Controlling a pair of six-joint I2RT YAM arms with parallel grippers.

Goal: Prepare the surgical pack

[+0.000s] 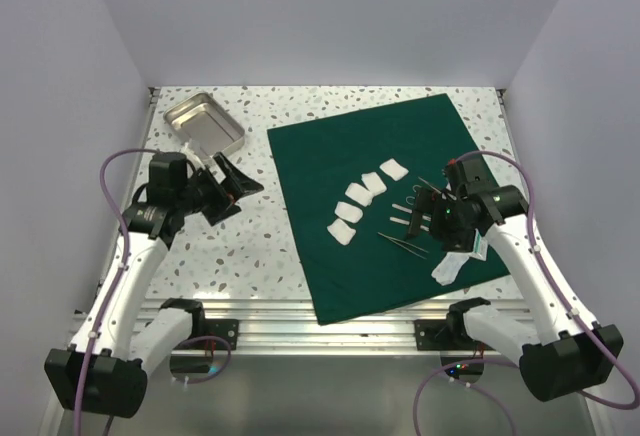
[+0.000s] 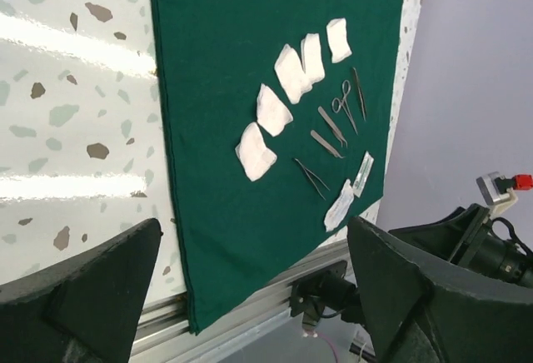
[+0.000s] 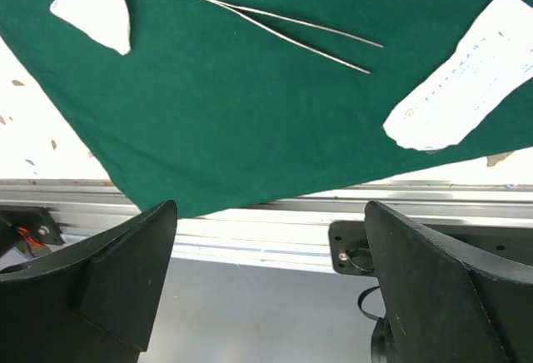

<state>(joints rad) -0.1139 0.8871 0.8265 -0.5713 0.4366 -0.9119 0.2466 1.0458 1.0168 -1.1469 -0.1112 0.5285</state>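
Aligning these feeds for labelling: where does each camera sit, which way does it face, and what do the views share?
Top external: above, behind the bases, looking down at the table; both arms, left gripper and right gripper show.
Left wrist: on the left arm, facing right across the surgical pack; own fingers.
Right wrist: looking down at the pack's near edge; own fingers.
Shared: all show the tweezers.

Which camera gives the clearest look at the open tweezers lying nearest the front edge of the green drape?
The right wrist view: the tweezers lie close up, both prongs distinct and unobstructed on the green drape. The top external view shows them only as a thin sliver; the left wrist view shows them whole but small.
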